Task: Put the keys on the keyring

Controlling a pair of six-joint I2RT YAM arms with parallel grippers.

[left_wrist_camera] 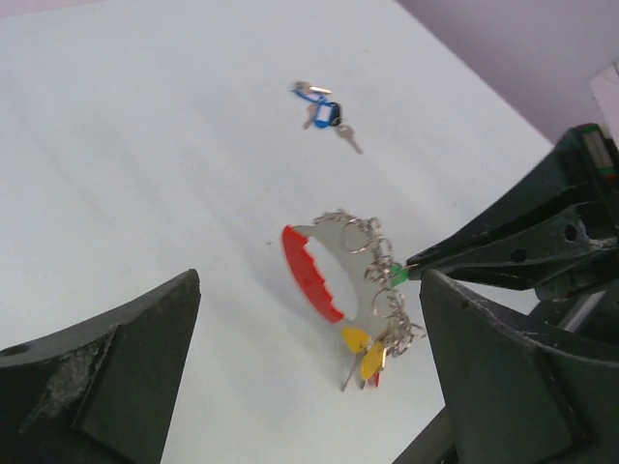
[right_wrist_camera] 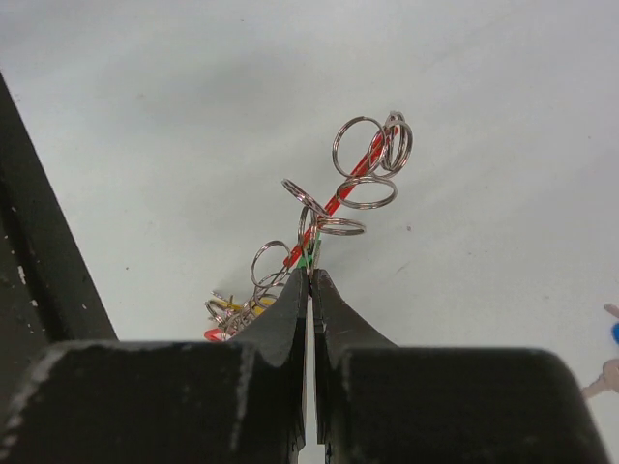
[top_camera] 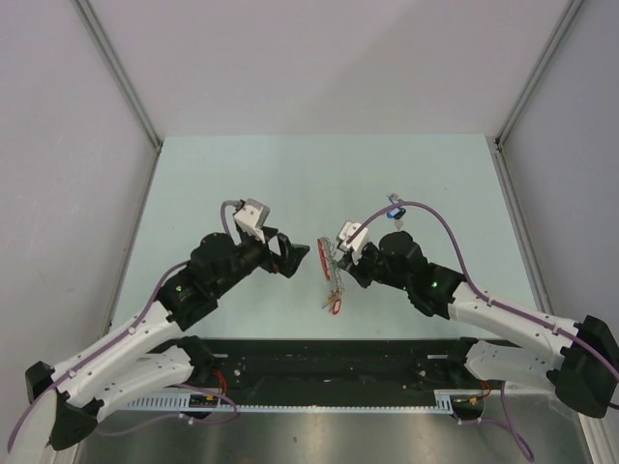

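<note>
My right gripper is shut on the green head of a key, which sits among the silvery rings of the keyring. The bunch, with its curved red loop and its yellow and red tags, hangs at the fingertips between the two arms. The green head also shows in the left wrist view, at the tip of the right fingers. My left gripper is open and empty and faces the bunch from the left, a short gap away. The blue-headed key lies on the table behind the right arm and also shows in the left wrist view.
The pale green table is walled by grey panels on the left, right and back. A purple cable arcs over the right arm near the blue key. A black rail runs along the near edge between the arm bases.
</note>
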